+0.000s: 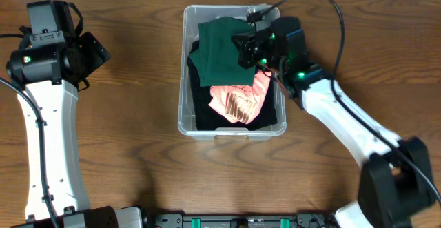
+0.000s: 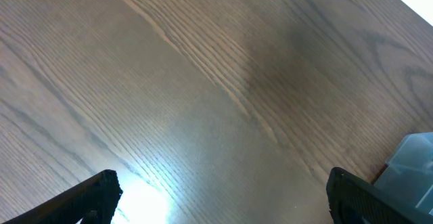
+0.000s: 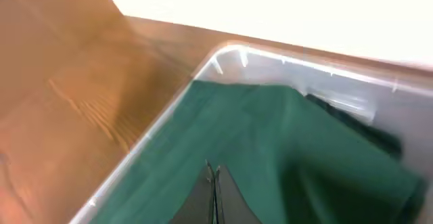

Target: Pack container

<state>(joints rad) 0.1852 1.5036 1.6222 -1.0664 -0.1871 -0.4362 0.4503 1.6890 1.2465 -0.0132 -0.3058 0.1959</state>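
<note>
The clear plastic container (image 1: pixel 182 83) stands at the table's middle back. It holds a black cloth (image 1: pixel 207 114), a pink patterned cloth (image 1: pixel 238 100) and a dark green cloth (image 1: pixel 219 49) on top at the far end. My right gripper (image 1: pixel 244 49) is over the container's far right part, shut and empty above the green cloth. In the right wrist view the shut fingers (image 3: pixel 213 173) are above the green cloth (image 3: pixel 270 136) inside the container's rim (image 3: pixel 284 58). My left gripper (image 1: pixel 93 52) is open and empty over bare table (image 2: pixel 223 183), left of the container.
The table is brown wood (image 1: pixel 124 152). A corner of the container (image 2: pixel 413 170) shows at the lower right of the left wrist view. The right arm's cable (image 1: pixel 337 21) arcs above the table right of the container.
</note>
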